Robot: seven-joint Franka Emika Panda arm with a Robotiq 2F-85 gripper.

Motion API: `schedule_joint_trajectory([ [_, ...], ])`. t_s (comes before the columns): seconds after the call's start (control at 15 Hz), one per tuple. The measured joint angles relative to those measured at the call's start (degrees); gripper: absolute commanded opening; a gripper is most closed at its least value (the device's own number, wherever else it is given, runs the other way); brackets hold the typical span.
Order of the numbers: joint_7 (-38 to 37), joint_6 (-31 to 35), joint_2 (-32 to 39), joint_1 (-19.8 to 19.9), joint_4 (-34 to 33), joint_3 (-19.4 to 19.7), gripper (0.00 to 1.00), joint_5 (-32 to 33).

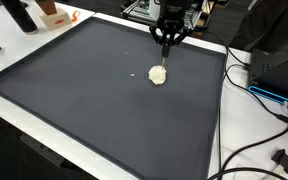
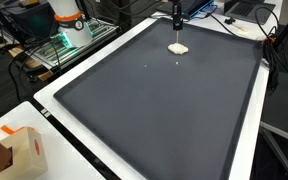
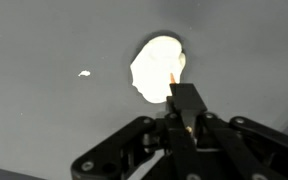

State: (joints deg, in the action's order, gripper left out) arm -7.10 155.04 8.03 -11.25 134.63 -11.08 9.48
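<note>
My fingers [image 3: 186, 97] are pressed together into one dark block. A thin tan sliver [image 3: 172, 76] shows at their tip, and I am pinching it. The lump [image 3: 156, 67], pale and doughy, lies on the dark mat [image 3: 44, 120] just beyond that tip and a little to its left in the wrist view. It looks slightly longer along my reach than across. In both exterior views I hang right over the lump, toward the mat's far edge on the white bench [image 2: 52, 108], and the sliver's tip seems to touch it. All three views show the sliver, and a white crumb [image 3: 84, 73] well apart from the lump.
</note>
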Motion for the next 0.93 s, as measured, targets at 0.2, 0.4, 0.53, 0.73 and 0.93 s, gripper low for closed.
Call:
schedule_joint_trajectory([
  [0.2, 0.4, 0.7, 0.7, 0.0, -0.4, 0.2, 0.03, 0.0],
  [0.4, 0.6, 0.8, 1.3, 0.0, -0.9, 0.4, 0.03, 0.0],
  [0.53, 0.7, 0.8, 1.6, 0.0, -1.1, 0.5, 0.03, 0.0],
  [0.73, 0.7, 0.8, 1.9, 0.0, -1.2, 0.8, 0.03, 0.0],
  [0.93, 0.8, 0.8, 2.1, 0.0, -1.3, 0.9, 0.03, 0.0],
])
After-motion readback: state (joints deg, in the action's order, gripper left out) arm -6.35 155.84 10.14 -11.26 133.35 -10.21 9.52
